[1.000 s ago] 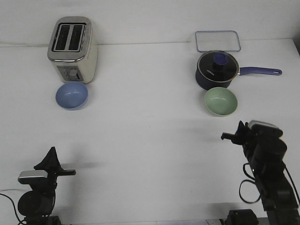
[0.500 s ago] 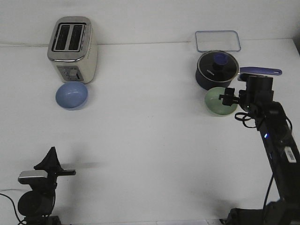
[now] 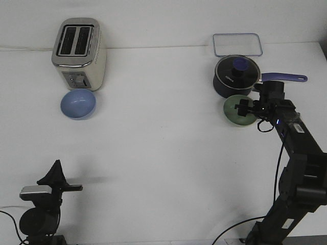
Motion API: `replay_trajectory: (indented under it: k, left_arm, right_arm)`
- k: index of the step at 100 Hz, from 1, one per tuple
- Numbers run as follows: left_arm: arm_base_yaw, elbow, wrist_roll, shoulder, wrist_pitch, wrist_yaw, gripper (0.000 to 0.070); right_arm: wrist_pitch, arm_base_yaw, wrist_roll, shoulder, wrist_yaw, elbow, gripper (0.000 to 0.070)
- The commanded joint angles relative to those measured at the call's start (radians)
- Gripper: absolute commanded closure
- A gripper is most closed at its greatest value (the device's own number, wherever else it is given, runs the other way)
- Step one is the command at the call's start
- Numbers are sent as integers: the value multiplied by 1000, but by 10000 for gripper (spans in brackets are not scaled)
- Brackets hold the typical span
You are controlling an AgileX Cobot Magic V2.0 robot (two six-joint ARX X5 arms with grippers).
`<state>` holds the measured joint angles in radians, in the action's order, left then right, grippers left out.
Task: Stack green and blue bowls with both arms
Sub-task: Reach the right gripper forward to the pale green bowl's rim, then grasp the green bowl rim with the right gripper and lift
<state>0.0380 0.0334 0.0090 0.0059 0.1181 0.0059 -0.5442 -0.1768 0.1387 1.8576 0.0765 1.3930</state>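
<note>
**Table inventory: two arms, two bowls, four other items**

Right gripper [image 3: 244, 108], count one: reached out over the far right of the table, its tip down in the green bowl [image 3: 234, 113]. Whether the fingers are spread or pinching the rim cannot be told from the front view.

Left gripper [image 3: 55, 173], count one: parked at the near left corner, pointing level toward the far side, fingers drawn together to a point, nothing between them.

Bowls, count two. The green one sits far right, just near of the saucepan and partly covered by the right arm. The blue bowl [image 3: 78, 103] sits far left, upright, just near of the toaster. The two bowls are well apart, on opposite sides of the table.

Saucepan [image 3: 236, 76], count one: dark navy, lid on with a blue knob, handle pointing right.

Toaster [image 3: 79, 53], count one: silver and cream, two slots, far left.

Clear rectangular lid [image 3: 237, 44], count one: flat, beyond the saucepan.

White table [image 3: 163, 168], count one.
</note>
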Motion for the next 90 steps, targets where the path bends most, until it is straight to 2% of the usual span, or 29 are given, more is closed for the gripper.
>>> replay_trajectory:
  k: [1, 7, 17, 36, 55, 76, 90]
  left_arm:
    - [1, -19, 5, -2, 11, 2, 685]
    - [1, -19, 5, -2, 11, 2, 685]
    - [1, -19, 5, -2, 11, 2, 685]
    - [1, -19, 5, -2, 11, 2, 685]
    - [1, -19, 5, -2, 11, 2, 685]
    - [1, -19, 5, -2, 11, 2, 685]
    - [1, -19, 5, -2, 11, 2, 685]
  right_arm:
    - [20, 1, -11, 26, 3, 22, 409]
    - [20, 1, -16, 27, 5, 22, 551]
    - [16, 0, -43, 27, 6, 22, 700]
    - [-37, -8, -73, -4, 16, 22, 700]
    - [-94, -8, -61, -150, 95, 22, 700]
    - [-207, 32, -49, -367, 259, 12, 700]
    - [-236, 119, -41, -516, 267, -66, 700]
